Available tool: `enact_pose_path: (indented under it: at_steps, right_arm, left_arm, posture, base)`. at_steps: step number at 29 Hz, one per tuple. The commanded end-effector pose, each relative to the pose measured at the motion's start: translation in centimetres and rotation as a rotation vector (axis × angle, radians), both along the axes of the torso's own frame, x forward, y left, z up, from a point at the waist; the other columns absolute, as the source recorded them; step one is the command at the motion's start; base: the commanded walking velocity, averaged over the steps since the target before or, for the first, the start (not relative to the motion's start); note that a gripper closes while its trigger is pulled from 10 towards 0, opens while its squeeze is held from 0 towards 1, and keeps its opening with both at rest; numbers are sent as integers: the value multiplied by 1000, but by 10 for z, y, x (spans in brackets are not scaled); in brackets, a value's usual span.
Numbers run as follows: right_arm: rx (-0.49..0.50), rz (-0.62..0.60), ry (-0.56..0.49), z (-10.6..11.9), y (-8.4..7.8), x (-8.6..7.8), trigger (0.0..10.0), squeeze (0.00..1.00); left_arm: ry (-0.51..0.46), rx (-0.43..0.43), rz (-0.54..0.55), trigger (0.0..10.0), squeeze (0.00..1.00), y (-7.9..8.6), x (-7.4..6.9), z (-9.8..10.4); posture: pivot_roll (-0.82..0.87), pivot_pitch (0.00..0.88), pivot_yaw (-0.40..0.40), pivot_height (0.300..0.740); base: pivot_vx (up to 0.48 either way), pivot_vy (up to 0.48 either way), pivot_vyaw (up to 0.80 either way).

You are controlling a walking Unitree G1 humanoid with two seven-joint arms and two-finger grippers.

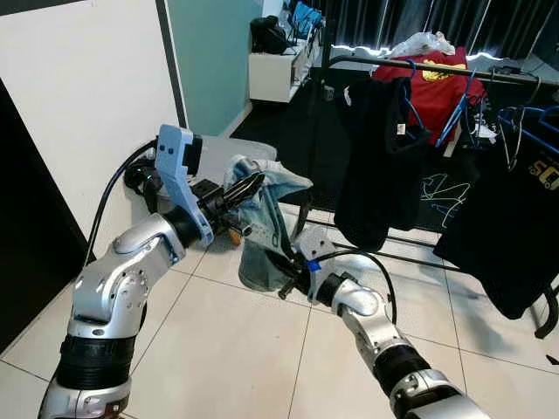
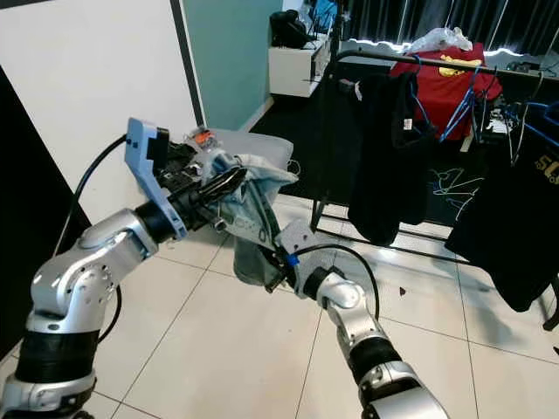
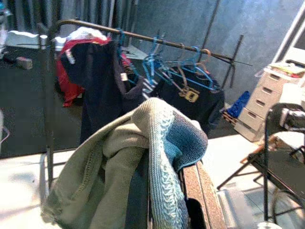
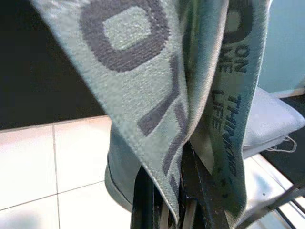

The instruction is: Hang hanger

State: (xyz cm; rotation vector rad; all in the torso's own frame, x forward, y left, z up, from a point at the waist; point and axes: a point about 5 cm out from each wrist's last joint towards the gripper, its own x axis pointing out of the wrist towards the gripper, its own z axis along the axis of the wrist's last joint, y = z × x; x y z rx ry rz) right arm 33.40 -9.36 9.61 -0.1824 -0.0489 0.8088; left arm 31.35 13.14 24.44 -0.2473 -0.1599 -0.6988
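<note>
My left pincer [image 1: 234, 202] holds the top of the pale green knitted top [image 1: 262, 229] up high, in the middle of the frame. My right pincer [image 1: 286, 278] pinches its lower edge and it hangs bunched and folded. The clothes rail [image 1: 437, 66], upper right, is well apart.

A white wall [image 1: 79, 87] stands close to the left of the left gripper [image 1: 249, 188]; a teal wall [image 1: 210, 52] lies beyond it; a grey cushioned seat [image 2: 253, 144] sits just behind that gripper; white floor tiles [image 1: 236, 349] spread beneath the right gripper [image 1: 284, 284]; ahead and to its right hangs a black T-shirt [image 1: 380, 157], with a red shirt [image 1: 437, 83] farther back; dark curtains [image 1: 419, 22] close the far side; a white cabinet [image 1: 275, 74] carries a black bag [image 1: 269, 35].
</note>
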Motion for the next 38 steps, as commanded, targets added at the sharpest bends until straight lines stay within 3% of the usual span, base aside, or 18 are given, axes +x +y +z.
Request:
enact_pose_path:
  at_steps: [1,4,5,6,8,10,12,13,17,18,23,24,29,32,38]
  right_arm:
    - [12,19,-3,0,-1,-2,0,0]
    - [3,31,-10,1,-3,-2,0,0]
    - [3,32,-19,4,-7,-2,0,0]
    - [5,30,-29,7,-10,-1,0,0]
    - [5,30,-29,7,-10,-1,0,0]
    - [-7,37,-62,17,-19,0,0,0]
    - [-7,37,-62,17,-19,0,0,0]
    - [-22,53,-79,22,-23,1,0,0]
    - [-72,116,-84,34,-33,4,0,0]
    - [-102,196,-58,45,-40,8,0,0]
    - [-130,312,0,56,-44,10,0,0]
    - [-179,383,38,59,-47,9,0,0]
    - [-202,403,44,60,-48,8,0,0]
    - [-190,482,90,65,-47,4,0,0]
    - [-214,582,194,62,-48,-9,0,0]
  left_arm:
    - [13,-4,29,10000,0,2,4,1]
    - [54,-4,91,10000,0,8,8,-5]
    - [107,-8,179,10000,1000,17,14,-13]
    - [157,-16,256,10000,1000,25,18,-21]
    - [157,-16,256,10000,1000,25,18,-21]
    - [210,-1,379,10000,1000,41,21,-34]
    - [210,-1,379,10000,1000,41,21,-34]
    - [228,26,417,10000,0,47,20,-41]
    - [280,71,487,10000,0,57,17,-55]
    - [302,86,509,10000,0,63,13,-62]
    - [290,99,472,10000,0,61,9,-63]
    - [254,147,369,10000,0,49,2,-62]
    - [239,168,329,10000,0,45,-1,-61]
    - [170,144,108,10000,0,18,-19,-53]
    - [156,116,12,10000,0,0,-33,-54]
  posture:
    - [73,0,1,740]
    - [72,0,-4,740]
    - [66,0,-7,740]
    - [64,0,-7,740]
    - [64,0,-7,740]
    - [56,8,-7,740]
    - [56,8,-7,740]
    - [50,14,-9,740]
    - [40,27,-14,740]
    - [37,34,-26,740]
    - [36,38,-35,740]
    - [38,44,-46,740]
    - [37,46,-47,740]
    - [38,53,-50,740]
    - [37,54,-46,740]
  base:
    - [0,0,0]
    - [0,0,0]
    - [0,0,0]
    - [0,0,0]
    - [0,0,0]
    - [0,0,0]
    - [0,0,0]
    - [0,0,0]
    - [0,0,0]
    - [0,0,0]
    - [0,0,0]
    - [0,0,0]
    - [0,0,0]
    - [0,0,0]
    - [0,0,0]
